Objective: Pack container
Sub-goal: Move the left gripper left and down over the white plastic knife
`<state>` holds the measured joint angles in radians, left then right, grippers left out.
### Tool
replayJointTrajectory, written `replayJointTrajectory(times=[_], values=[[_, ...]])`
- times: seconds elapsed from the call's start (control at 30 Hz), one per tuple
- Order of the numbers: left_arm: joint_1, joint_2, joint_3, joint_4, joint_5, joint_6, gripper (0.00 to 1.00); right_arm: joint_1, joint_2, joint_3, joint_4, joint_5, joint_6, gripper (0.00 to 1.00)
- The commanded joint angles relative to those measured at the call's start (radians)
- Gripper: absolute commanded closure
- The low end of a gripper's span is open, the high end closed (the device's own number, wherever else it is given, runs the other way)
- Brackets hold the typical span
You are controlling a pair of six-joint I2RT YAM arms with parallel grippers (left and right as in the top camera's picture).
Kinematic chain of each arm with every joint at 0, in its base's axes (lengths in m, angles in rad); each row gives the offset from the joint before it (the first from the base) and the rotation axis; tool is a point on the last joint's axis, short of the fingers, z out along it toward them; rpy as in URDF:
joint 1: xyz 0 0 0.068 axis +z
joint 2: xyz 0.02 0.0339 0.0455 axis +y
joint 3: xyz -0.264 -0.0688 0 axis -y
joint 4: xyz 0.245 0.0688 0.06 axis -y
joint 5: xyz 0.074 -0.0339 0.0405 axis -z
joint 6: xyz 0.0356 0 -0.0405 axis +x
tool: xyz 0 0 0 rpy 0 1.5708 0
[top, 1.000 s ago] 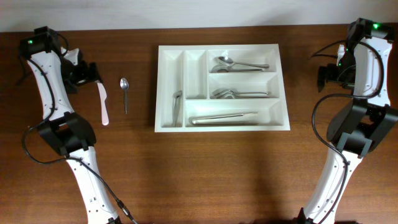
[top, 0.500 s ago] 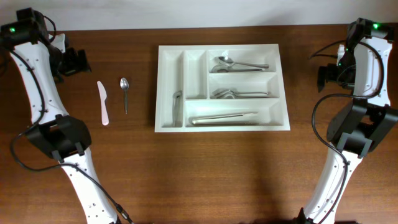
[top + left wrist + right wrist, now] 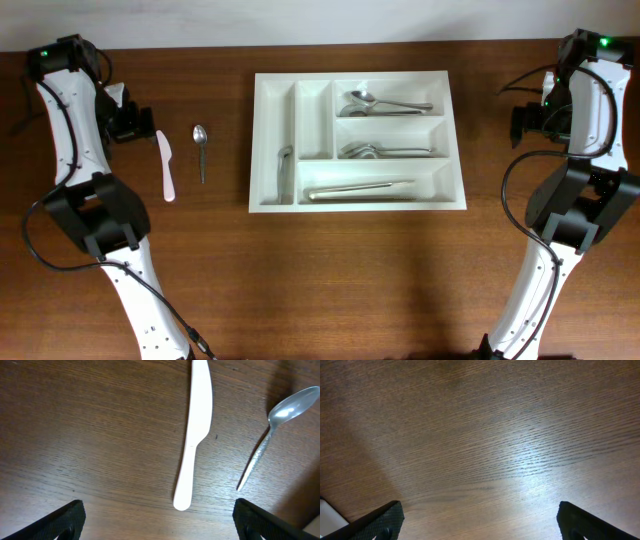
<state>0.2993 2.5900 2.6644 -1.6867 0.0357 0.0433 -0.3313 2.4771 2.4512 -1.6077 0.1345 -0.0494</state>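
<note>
Entry: left claw (image 3: 140,122), position change.
- 1 s ago: over blade end of white plastic knife (image 3: 166,168), covering its tip.
- 0.5 s ago: pulled back toward far-left corner of table (image 3: 330,270), well apart from knife.
- Now: back in, just beside blade tip, not over it.

Left arm (image 3: 75,130): upper link swings out left, then in again.

Knife tip: hidden 1 s ago, now in full view.

Overhead looks down; wrist cameras face the table (image 3: 320,280) closely.
</note>
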Motion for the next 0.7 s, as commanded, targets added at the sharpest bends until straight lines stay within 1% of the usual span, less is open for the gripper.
replayJointTrajectory(times=[0.0, 0.17, 0.3, 0.37, 0.5, 0.67], values=[[-0.029, 0.002, -0.014, -0.001, -0.044, 0.003, 0.04, -0.003, -0.042, 0.002, 0.0, 0.009, 0.001, 0.01], [-0.06, 0.002, -0.021, -0.001, -0.048, 0.037, 0.04, -0.003, -0.042, 0.002, 0.0, 0.009, 0.001, 0.01], [-0.064, 0.002, -0.053, -0.001, -0.085, 0.031, 0.04, -0.003, -0.042, 0.002, 0.0, 0.009, 0.001, 0.01], [-0.061, 0.002, -0.085, -0.001, -0.116, 0.012, 0.04, -0.003, -0.042, 0.001, 0.0, 0.009, 0.001, 0.01], [-0.054, 0.002, -0.167, 0.01, -0.113, 0.012, 0.04, -0.003, -0.042, 0.002, 0.0, 0.009, 0.001, 0.02], [-0.054, 0.002, -0.262, 0.066, -0.112, 0.013, 0.04, -0.003, -0.042, 0.002, 0.0, 0.009, 0.001, 0.01]])
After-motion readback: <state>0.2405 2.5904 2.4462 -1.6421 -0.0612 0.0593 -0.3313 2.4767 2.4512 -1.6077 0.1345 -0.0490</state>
